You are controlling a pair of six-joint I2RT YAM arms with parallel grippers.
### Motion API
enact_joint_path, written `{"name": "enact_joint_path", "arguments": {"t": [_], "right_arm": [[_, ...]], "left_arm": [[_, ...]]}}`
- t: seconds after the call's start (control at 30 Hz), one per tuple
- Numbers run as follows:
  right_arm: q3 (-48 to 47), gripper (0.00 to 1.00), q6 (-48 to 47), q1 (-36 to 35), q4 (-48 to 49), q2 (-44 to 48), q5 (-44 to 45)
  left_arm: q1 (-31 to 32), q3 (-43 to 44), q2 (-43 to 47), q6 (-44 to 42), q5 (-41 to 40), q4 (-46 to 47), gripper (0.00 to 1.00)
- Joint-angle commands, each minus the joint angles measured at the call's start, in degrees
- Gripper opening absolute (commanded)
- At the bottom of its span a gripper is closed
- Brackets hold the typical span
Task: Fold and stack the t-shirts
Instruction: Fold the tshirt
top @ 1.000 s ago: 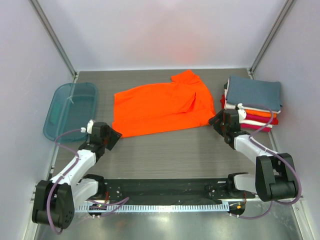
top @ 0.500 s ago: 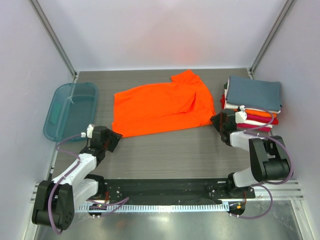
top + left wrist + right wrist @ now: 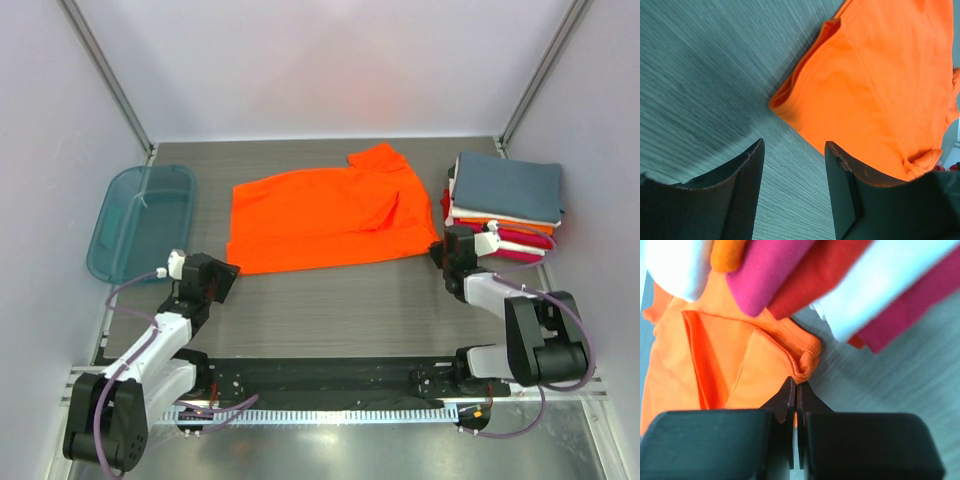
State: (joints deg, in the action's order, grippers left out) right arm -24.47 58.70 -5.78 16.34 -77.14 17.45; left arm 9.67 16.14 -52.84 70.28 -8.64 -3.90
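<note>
The table (image 3: 330, 305), grey wood-grain, carries all items. All positions below are given from the orange t-shirt (image 3: 320, 220).

1. The orange t-shirt lies flat at mid-table. Its long axis runs left to right, slightly tilted. A straight edge faces left; one sleeve points to the far side near the right end. A flap of cloth is folded over on the right part.
2. The stack of folded t-shirts (image 3: 505, 195) stands just right of the orange t-shirt. The top layer is slate blue-grey, with white, orange and crimson layers under it. In the right wrist view the stack's rounded folds overhang the orange t-shirt's near-right corner (image 3: 802, 365).
3. The translucent teal tub (image 3: 140, 220) lies well left of the orange t-shirt, apart from it.
4. The left tool (image 3: 794, 150) sits just off the near-left corner (image 3: 785, 102) of the orange t-shirt. Its jaws are half open and hold nothing; bare table shows between them.
5. The right tool (image 3: 796, 390) is at the near-right corner. Its jaws are pressed together, and the bunched hem lies at their tips, apparently pinched.
</note>
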Motion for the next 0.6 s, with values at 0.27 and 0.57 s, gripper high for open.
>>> {"name": "enact_joint_path", "arguments": {"t": [0.27, 0.57], "right_arm": [[7.86, 0.01, 1.77, -0.37, -2.98, 8.94, -1.02], [8.30, 0.01, 1.16, -0.46, -3.15, 10.08, -1.63]], "left_arm": [[-0.18, -3.66, 1.25, 3.19, -3.83, 3.02, 0.51], [-0.18, -6.74, -3.22, 6.44, -8.40, 13.46, 0.45]]}}
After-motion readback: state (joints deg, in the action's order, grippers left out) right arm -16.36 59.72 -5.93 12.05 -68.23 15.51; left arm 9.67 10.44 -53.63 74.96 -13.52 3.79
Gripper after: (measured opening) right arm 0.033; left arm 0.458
